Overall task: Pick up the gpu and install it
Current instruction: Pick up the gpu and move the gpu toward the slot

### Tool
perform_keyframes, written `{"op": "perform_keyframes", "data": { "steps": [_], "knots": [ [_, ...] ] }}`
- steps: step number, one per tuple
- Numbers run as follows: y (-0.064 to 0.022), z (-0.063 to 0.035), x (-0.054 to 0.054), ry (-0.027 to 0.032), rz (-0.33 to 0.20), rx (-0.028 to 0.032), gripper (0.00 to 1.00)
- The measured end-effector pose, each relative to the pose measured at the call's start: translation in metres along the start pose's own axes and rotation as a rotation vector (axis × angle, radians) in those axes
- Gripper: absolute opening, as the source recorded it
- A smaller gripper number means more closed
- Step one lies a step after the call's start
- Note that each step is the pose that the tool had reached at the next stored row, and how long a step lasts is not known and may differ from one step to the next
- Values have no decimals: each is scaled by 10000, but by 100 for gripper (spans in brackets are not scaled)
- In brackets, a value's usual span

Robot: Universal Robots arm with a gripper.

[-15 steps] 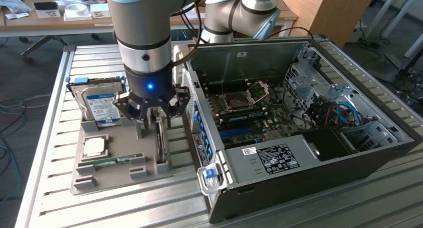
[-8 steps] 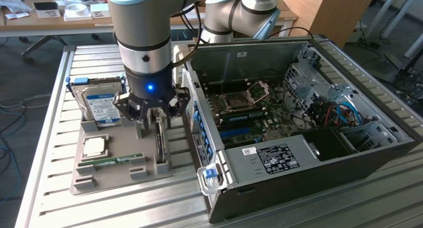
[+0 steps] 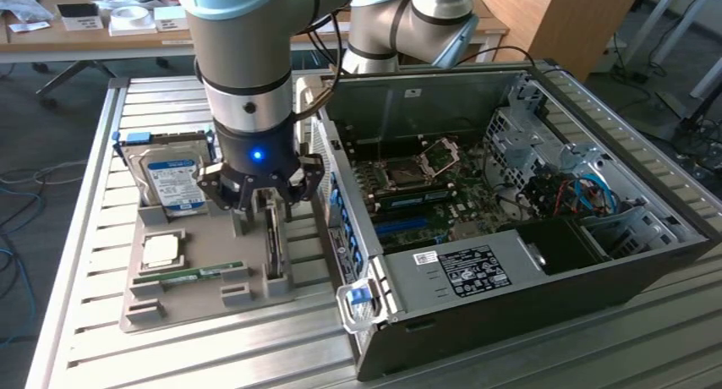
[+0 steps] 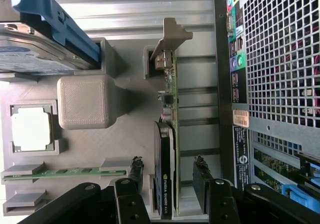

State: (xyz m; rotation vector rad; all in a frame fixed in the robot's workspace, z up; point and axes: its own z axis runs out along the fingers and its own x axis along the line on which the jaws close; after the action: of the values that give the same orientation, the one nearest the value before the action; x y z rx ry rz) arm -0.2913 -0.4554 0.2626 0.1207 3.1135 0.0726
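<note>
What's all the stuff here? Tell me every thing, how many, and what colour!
gpu: one, green board with black face, on edge in the holder
hard drive: one, silver with blue-white label, in the holder
processor chip: one, pale, flat in the holder
RAM stick: one, green, on edge in the holder
holder: one, grey, on the table
computer case: one, black, open, on the exterior view's right of the holder
table: one, silver slats
arm: one, grey, above the holder
gripper: one, black, open, a finger each side of the gpu
</note>
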Motion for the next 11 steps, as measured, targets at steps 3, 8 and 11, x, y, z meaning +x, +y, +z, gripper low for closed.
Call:
{"op": "perform_keyframes", "data": {
  "steps": [3, 8, 11],
  "knots": [
    [0, 1, 0, 1, 0, 1, 53],
    [0, 6, 0, -1, 0, -2, 53],
    [-1, 20, 1, 0, 0, 1, 53]
  ]
}}
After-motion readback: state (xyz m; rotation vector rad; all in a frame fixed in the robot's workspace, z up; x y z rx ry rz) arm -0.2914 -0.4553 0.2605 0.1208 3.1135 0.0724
